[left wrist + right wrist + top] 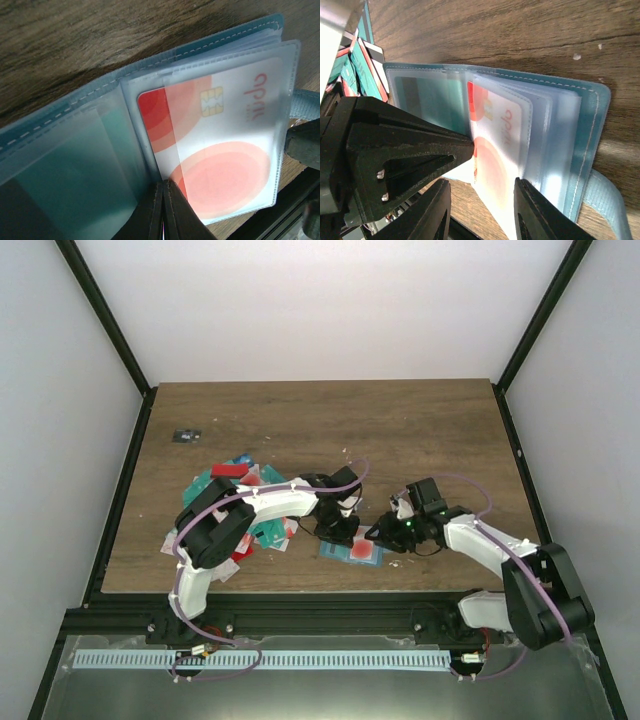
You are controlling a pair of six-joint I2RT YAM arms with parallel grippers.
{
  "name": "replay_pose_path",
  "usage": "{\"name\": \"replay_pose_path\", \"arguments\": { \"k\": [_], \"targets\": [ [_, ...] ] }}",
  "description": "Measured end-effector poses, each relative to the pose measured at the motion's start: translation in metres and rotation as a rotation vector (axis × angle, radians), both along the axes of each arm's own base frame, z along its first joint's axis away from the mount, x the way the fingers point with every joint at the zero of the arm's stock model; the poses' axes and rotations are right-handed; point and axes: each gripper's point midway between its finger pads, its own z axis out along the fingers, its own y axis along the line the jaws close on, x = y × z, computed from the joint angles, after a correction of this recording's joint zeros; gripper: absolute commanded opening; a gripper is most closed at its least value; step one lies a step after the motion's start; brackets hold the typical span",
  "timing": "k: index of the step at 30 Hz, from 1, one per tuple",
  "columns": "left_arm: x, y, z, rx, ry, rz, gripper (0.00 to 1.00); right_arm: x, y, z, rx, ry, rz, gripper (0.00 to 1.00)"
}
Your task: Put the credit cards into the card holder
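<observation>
A white credit card (235,145) with red blotches, inside the card holder's (220,42) clear sleeve, bears one short red word, roughly "apia", though the letters are unclear. Nothing else is legible.

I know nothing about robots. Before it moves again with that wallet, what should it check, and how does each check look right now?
1. Card holder lying open on the table: ok.
2. Left gripper shut, tips on the sleeves by the fold: ok.
3. White-and-red card fully inside its sleeve: not ok, one red edge sticks out.
4. Right gripper open, fingers beside the sleeves' outer edge: ok.
5. Right gripper touching the card: cannot tell.
6. Pile of cards on the table for later: ok.
</observation>
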Motion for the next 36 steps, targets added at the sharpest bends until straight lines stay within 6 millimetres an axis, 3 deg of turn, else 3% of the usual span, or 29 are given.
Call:
{"name": "replay_pose_path", "arguments": {
  "k": [8,16,36],
  "targets": [
    [0.000,0.000,0.000,-0.001,0.000,-0.001,0.04,0.000,0.000,-0.004,-0.006,0.010,-0.001,0.37],
    [0.000,0.000,0.000,-0.001,-0.001,-0.003,0.04,0.002,-0.001,0.012,0.008,-0.051,-0.006,0.37],
    [0.000,0.000,0.000,-0.005,-0.005,-0.016,0.04,-0.002,-0.001,-0.007,0.000,0.001,-0.007,0.37]
  ]
}}
